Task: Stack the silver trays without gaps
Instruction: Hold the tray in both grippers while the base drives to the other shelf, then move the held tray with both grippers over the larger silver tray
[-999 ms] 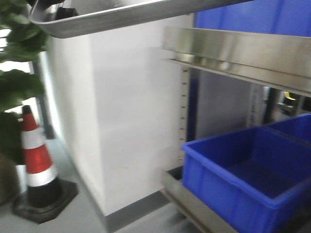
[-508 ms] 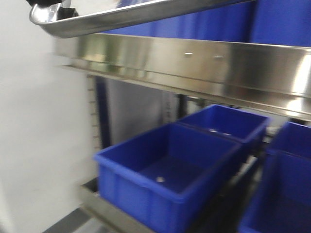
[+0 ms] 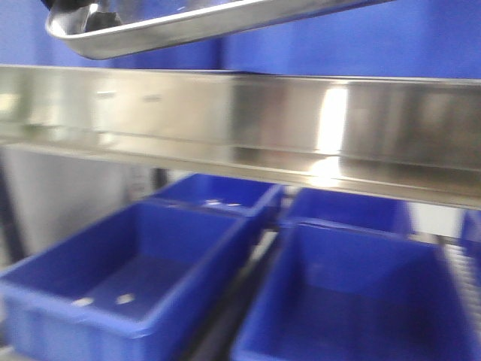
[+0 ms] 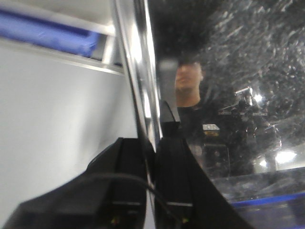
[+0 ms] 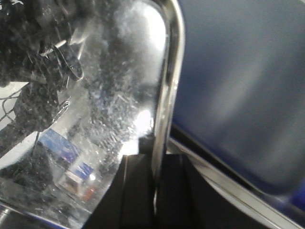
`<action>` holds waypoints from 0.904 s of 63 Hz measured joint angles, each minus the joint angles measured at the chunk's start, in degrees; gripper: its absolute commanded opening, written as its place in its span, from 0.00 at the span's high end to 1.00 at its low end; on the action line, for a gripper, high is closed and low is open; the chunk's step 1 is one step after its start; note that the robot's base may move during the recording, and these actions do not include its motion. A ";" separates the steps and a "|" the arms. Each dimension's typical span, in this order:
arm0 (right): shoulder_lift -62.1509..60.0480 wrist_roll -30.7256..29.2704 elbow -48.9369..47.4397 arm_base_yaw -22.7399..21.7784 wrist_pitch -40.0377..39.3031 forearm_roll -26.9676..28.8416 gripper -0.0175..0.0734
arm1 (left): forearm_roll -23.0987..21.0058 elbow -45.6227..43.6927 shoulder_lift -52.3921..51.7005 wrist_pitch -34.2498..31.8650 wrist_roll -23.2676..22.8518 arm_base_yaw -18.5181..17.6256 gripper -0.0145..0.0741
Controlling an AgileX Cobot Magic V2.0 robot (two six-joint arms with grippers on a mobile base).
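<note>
One silver tray (image 3: pixel 188 26) hangs tilted along the top of the front view, held above the shelf rail. In the left wrist view my left gripper (image 4: pixel 150 143) is shut on the tray's rolled rim (image 4: pixel 138 71), with the scratched tray floor (image 4: pixel 238 62) to the right of it. In the right wrist view my right gripper (image 5: pixel 155 160) is shut on the opposite rim (image 5: pixel 167 86), and the shiny tray floor (image 5: pixel 105 86) lies to its left. Another tray is in view to the right of that rim.
A long brushed-steel shelf rail (image 3: pixel 263 120) crosses the whole front view just under the tray. Blue plastic bins (image 3: pixel 128 263) (image 3: pixel 353 301) sit on the lower shelf, with more blue bins (image 3: pixel 338 37) above the rail. A white wall (image 4: pixel 57 119) shows beside the left gripper.
The front view has swept right: the white wall, traffic cone and plant are gone, and the rail and bins now fill the frame. The tray keeps its place in the view.
</note>
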 measured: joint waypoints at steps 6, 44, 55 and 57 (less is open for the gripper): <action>0.00 0.00 0.00 0.00 0.00 0.00 0.75 | 0.00 0.00 0.00 0.00 0.00 0.00 0.89; 0.00 -0.10 0.00 0.00 0.22 0.00 0.75 | -0.23 0.00 0.00 0.00 0.00 0.00 0.89; 0.00 -0.10 0.00 0.00 0.22 0.00 0.75 | -0.23 0.00 0.00 0.00 0.00 0.00 0.89; 0.00 -0.10 0.00 0.00 0.22 0.00 0.75 | -0.23 0.00 0.00 0.00 0.00 0.00 0.89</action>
